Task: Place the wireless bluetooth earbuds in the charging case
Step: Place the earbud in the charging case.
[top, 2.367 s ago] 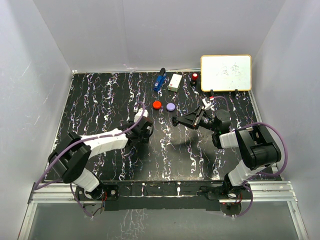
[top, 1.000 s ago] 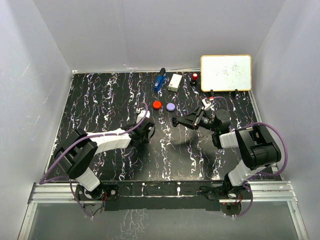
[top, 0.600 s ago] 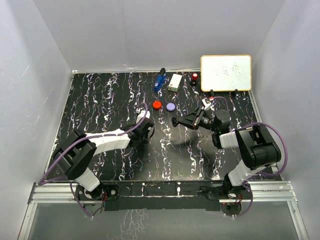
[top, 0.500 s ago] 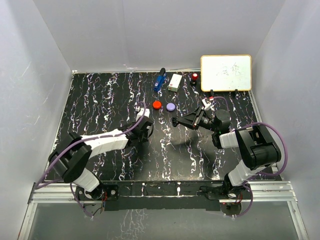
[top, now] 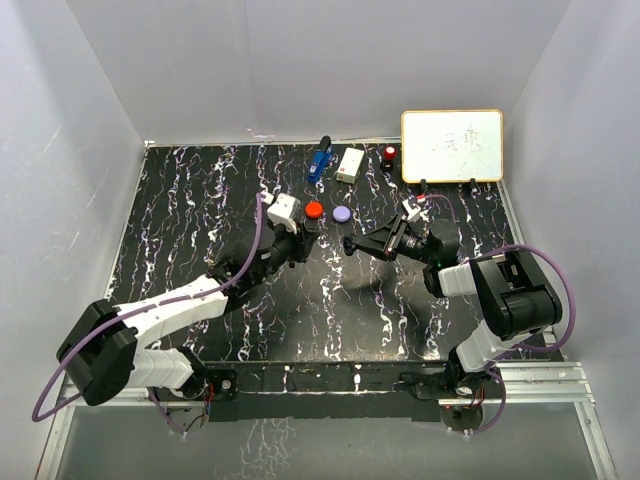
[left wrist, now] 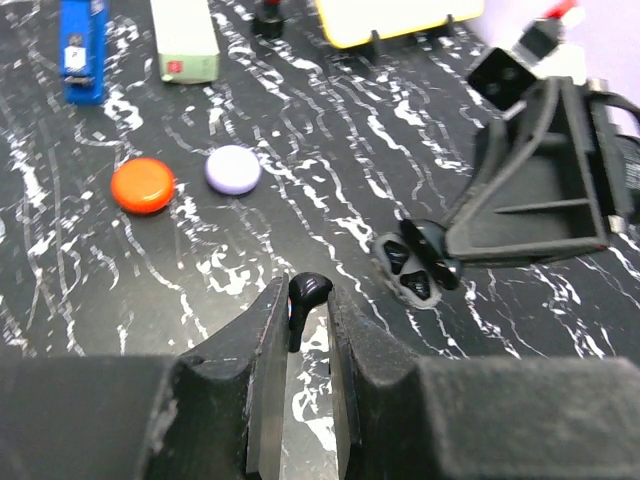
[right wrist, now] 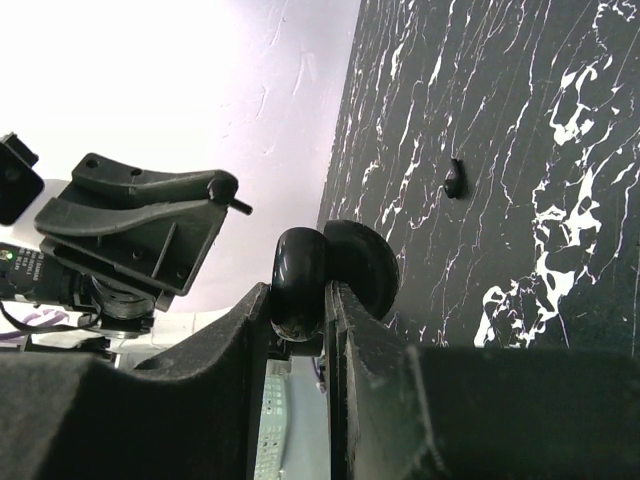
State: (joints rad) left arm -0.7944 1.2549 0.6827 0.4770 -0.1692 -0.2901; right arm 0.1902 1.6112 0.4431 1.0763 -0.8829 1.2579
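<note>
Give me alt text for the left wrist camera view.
The left gripper pinches a black earbud near the open black charging case held by the right gripper. A red case and a lavender case lie beyond.

The black earbud (left wrist: pixel 309 292) shows its head and stem at the fingertips of the left claw (left wrist: pixel 304 312). Its stem points down between them, and from above it is too small to pick out. The fingers of the right claw (right wrist: pixel 298 302) hide the lower part of the black case (right wrist: pixel 300 265). A tiny dark speck (right wrist: pixel 453 178) on the counter (right wrist: pixel 520 150) may be another earbud. The whiteboard (left wrist: pixel 395 15), blue block (left wrist: pixel 80 45) and white box (left wrist: pixel 185 40) run off the left wrist view's top edge.
</note>
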